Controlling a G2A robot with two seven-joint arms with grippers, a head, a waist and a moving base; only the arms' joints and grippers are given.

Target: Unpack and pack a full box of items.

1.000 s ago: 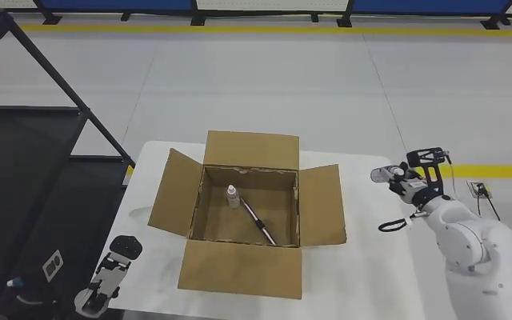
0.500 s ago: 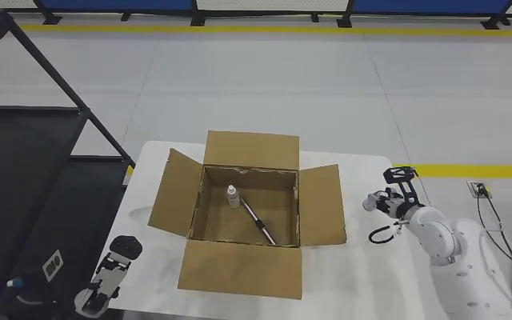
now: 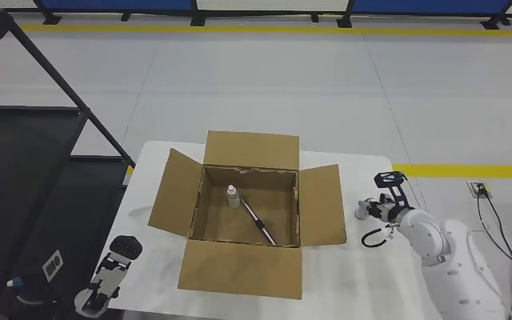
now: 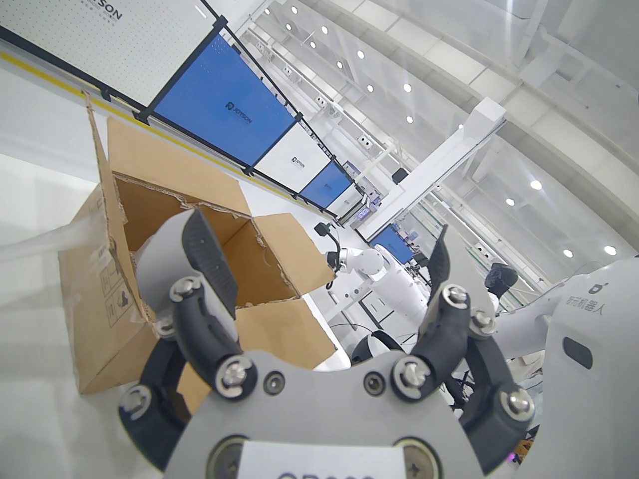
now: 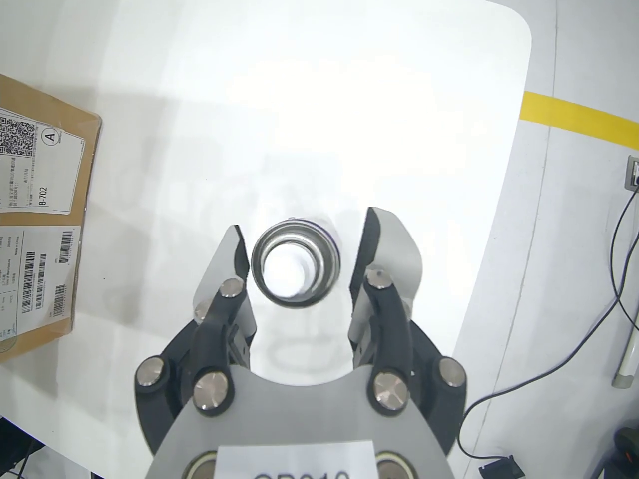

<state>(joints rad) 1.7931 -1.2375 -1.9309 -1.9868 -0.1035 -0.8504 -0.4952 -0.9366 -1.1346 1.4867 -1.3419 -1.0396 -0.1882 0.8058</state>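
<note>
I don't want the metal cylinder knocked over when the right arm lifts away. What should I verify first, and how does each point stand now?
1. Jaws of the right gripper open, a slim gap on each side of the metal cylinder: ok.
2. Cylinder upright, open end up: ok.
3. Cylinder's base seated on the table: cannot tell, seen end-on.
4. Cylinder apart from the box: ok.
5. Jaws of the left gripper open, nothing between them: ok.
6. Box emptied: not ok; a white bottle and a thin rod are inside.
</note>
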